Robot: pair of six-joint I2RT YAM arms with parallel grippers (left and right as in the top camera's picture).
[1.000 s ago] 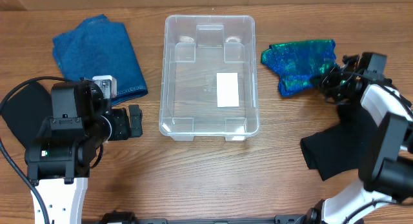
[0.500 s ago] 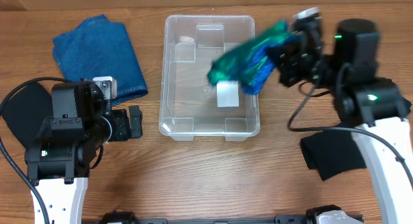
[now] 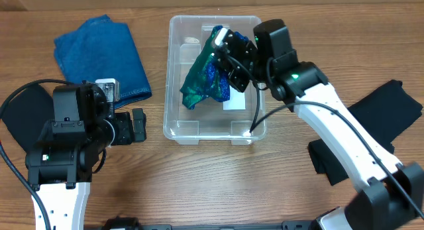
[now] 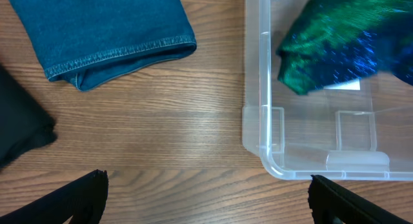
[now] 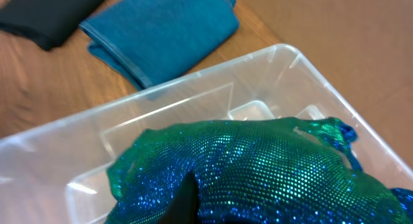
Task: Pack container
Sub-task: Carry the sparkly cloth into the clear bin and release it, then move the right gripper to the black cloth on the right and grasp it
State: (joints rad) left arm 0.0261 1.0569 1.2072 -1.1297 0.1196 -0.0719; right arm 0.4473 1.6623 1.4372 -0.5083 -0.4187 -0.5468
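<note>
Right fingers (image 3: pixel 222 44) pinched shut on sequined cloth (image 3: pixel 202 84) hanging below them over the container (image 3: pixel 177 114); should lower first, then release so nothing drapes the rim.

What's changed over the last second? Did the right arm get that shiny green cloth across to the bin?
Yes. The right gripper carried the green-blue sequin cloth leftward from the table beside the container. The cloth now hangs over the container's inside, still gripped and not yet let go. The left gripper, the blue towel and the container stayed where they were.
</note>
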